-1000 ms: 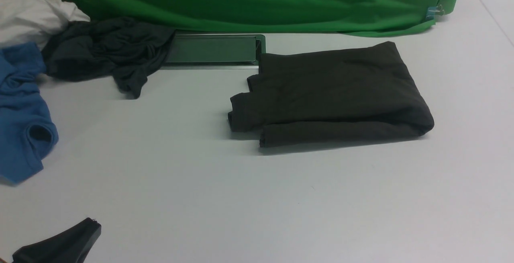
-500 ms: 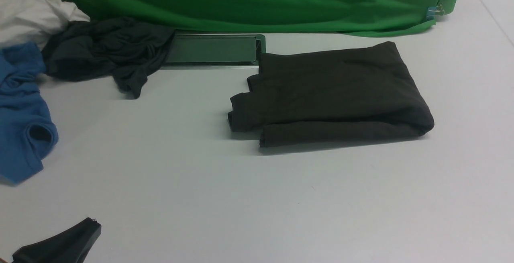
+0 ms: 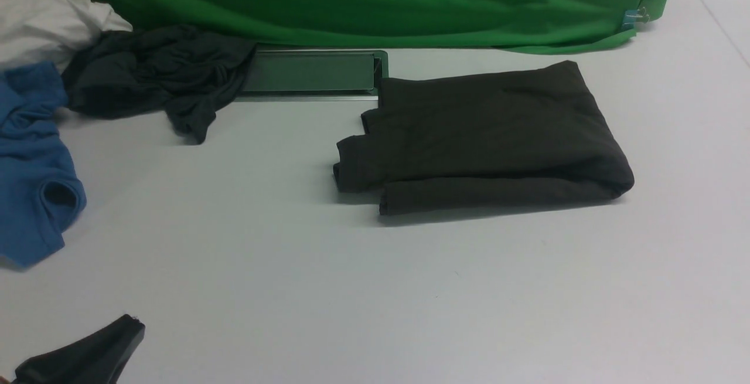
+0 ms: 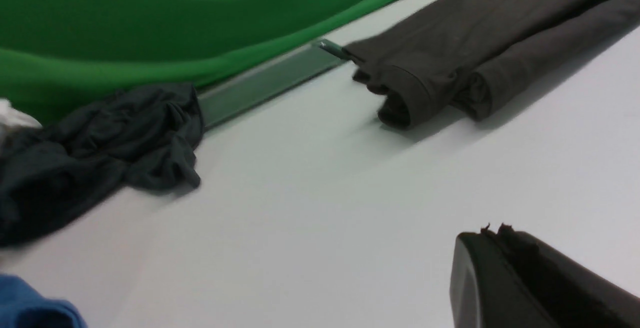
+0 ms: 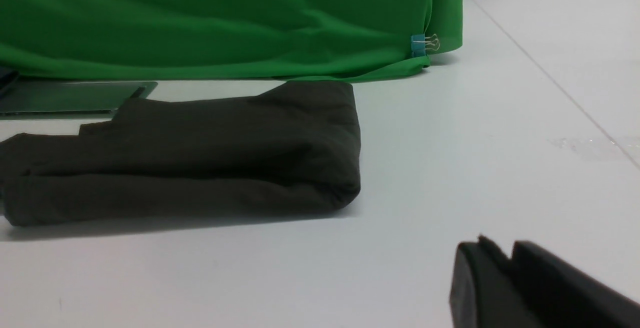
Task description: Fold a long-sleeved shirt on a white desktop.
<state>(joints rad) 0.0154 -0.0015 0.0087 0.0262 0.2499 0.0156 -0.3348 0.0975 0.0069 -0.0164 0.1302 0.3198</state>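
Shirt [image 3: 486, 138] lies folded in a compact bundle, mid-right of desk [image 3: 375, 290], near green cloth [image 3: 363, 3] | my L gripper [image 3: 132, 328] & R gripper [image 5: 500, 255] both pressed together, empty, well apart from it | job looks done; best to stay low, clear, w/o snagging cuffs.

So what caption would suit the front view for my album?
Folded shirt on the desktop, other clothes piled aside, left gripper pulled back.
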